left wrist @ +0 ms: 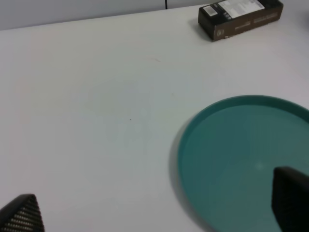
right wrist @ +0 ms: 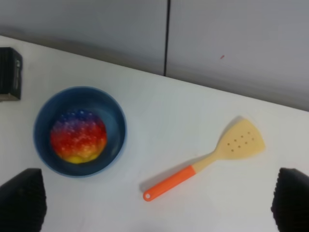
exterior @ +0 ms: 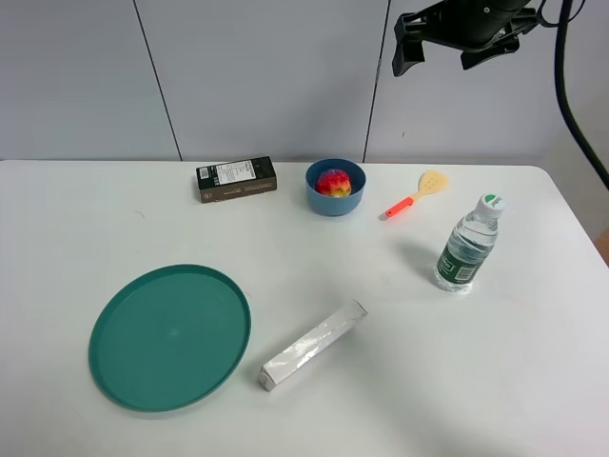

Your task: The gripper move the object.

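High over table [exterior: 400,381], R claw [exterior: 441,59] spread wide

A robotics lab, by the look of it: white table [exterior: 495,381], plain grey wall panels [exterior: 266,76], gripper [exterior: 440,55] at upper right (black cable [exterior: 574,109] trailing).

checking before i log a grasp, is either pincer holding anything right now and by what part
Nothing is held. Both the left pincer and the right pincer are open and empty; the rainbow ball sits untouched in the blue bowl.
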